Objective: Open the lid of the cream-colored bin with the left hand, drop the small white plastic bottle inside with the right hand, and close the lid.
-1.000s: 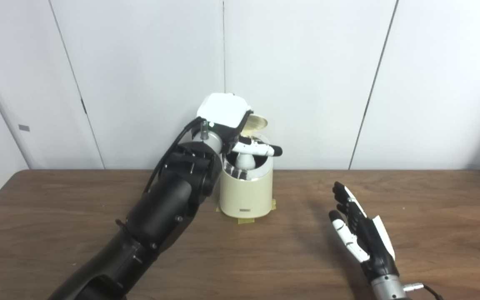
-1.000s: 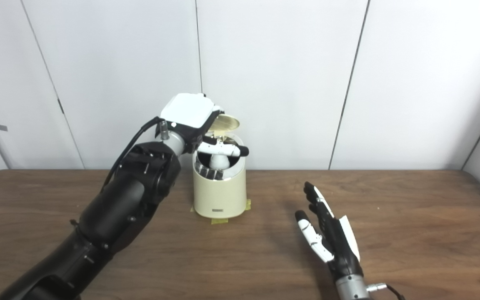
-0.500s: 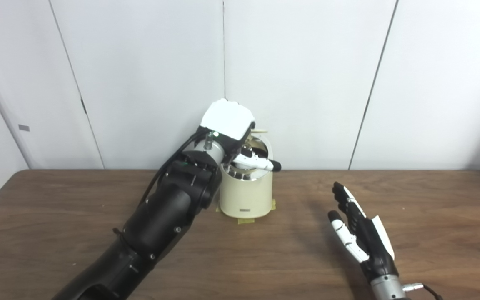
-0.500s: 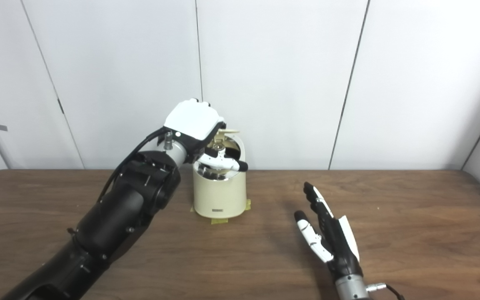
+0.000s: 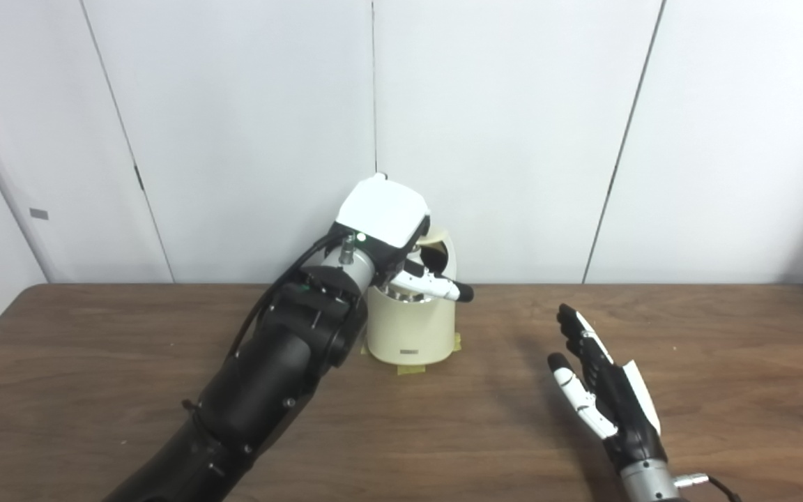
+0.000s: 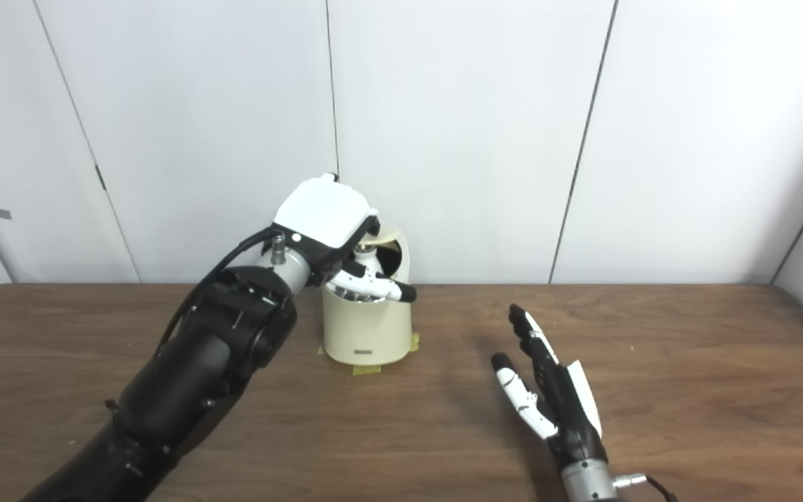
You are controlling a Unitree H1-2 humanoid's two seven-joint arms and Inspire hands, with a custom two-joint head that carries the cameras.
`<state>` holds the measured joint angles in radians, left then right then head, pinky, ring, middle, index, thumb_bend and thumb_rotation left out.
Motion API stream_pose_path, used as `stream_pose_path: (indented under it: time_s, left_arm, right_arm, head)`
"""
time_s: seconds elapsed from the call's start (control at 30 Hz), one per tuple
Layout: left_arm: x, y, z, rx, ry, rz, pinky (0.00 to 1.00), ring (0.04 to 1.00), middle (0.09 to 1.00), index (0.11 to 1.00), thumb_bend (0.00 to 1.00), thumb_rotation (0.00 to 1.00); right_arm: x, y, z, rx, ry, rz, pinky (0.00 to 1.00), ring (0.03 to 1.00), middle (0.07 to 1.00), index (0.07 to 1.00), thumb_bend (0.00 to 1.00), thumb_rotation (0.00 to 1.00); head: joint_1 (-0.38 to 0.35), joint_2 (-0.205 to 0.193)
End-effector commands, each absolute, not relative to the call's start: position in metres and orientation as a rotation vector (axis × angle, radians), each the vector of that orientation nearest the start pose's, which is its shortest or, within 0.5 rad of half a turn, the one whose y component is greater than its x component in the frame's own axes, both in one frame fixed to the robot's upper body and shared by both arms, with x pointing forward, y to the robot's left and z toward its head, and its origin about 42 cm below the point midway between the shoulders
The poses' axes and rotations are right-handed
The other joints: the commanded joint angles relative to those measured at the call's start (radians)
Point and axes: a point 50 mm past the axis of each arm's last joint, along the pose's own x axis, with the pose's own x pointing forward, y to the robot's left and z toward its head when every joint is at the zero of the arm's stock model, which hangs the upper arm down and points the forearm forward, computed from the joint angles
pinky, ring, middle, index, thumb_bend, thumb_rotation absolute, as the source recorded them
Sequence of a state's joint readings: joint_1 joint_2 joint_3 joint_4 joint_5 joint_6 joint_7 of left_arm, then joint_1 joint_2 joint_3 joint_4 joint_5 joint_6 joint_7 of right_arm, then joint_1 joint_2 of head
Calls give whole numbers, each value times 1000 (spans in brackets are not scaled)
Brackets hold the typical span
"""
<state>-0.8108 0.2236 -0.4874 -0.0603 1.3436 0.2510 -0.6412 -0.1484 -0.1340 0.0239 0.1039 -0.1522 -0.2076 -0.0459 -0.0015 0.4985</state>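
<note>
Left hand (image 5: pixel 393 233): the fingers (image 5: pixel 436 284) curl down over the open mouth of the cream-colored bin (image 5: pixel 410 329), one white finger with a black tip reaching out past the rim to the right; whether they actually grip the lid (image 5: pixel 441 251) or only rest against it cannot be told, since the white back of the hand covers the contact. The lid sits just behind and right of those fingers, tilted partway down over the opening, with a dark gap visible beneath it. A pale rounded shape shows inside the opening directly under the fingers in the right eye view, possibly the small white plastic bottle (image 6: pixel 366 263), though it is too hidden to confirm. The bin stands upright on the wooden table (image 5: pixel 95 362), with yellow tape tabs (image 5: pixel 412 369) at its base. Right hand (image 5: pixel 603 394): fingers straight and spread, holding nothing, palm turned toward the bin, low over the table well to the right of the bin and nearer the camera.
</note>
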Motion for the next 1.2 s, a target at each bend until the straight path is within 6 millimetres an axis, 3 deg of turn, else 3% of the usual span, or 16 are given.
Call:
stream_pose_path:
  time_s: [0.0,0.53,0.8,0.93,1.17]
  left_arm:
    - [424,93,362,1766,-447,-165,1000,914,802,756,936,1000]
    - [418,99,339,1763,-372,-239,1000,910,820,782,944,1000]
    - [424,104,327,1770,-322,-267,1000,909,821,787,935,1000]
    - [427,106,321,1767,-296,-280,1000,912,826,793,935,1000]
    - [433,108,313,1747,-272,-290,1000,912,815,781,935,1000]
  right_arm:
    - [332,-230,130,-265,-289,33,942,950,942,938,134,690]
    - [329,-228,134,-270,-292,25,909,938,935,931,123,667]
    - [326,-228,136,-258,-292,28,910,940,937,938,136,683]
    - [325,-227,137,-240,-291,27,913,942,940,938,139,631]
    - [325,-226,137,-226,-295,22,904,939,939,934,151,622]
  head:
    - [-2,2]
    - [-17,15]
    - [-25,25]
    - [-29,29]
    - [-34,33]
